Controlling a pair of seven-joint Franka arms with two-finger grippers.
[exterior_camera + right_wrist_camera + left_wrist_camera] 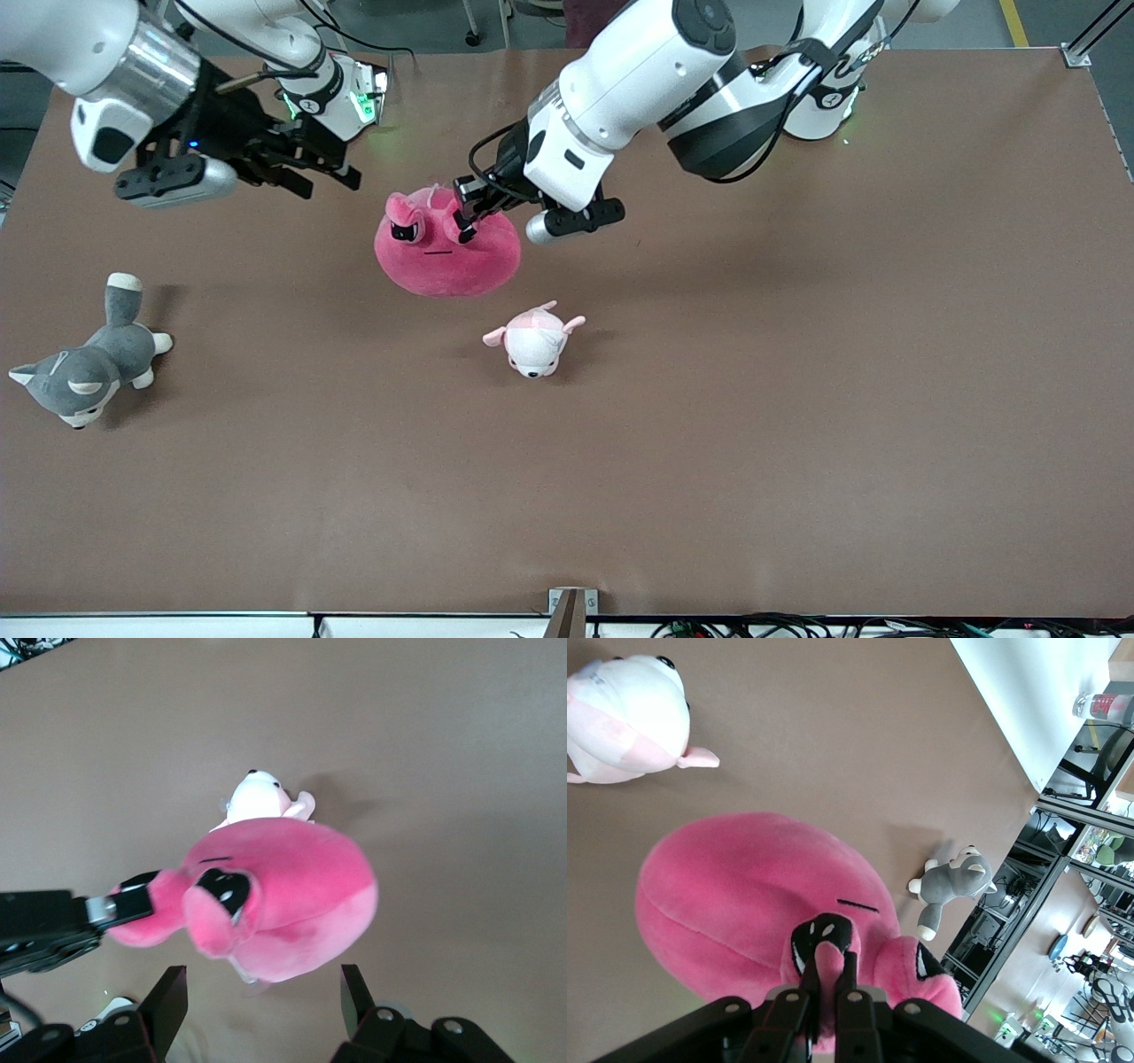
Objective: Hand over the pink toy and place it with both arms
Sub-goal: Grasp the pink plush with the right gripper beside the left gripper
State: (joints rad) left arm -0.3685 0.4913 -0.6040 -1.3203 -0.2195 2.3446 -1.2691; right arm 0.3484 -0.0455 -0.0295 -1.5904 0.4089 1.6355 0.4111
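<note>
Right pincer (323,173) hangs with its fingers spread wide and nothing between them, at about ten o'clock from the pink toy (447,252). Grey dog (89,359) lies near the worktop (797,399) edge at the right arm's end. Left pincer (467,217) is clenched on one ear of the toy, holding it up over the worktop's middle. Pale plush (534,339) sits at about five o'clock from the toy. Bare worktop runs wide toward the left arm's end and the front edge.
</note>
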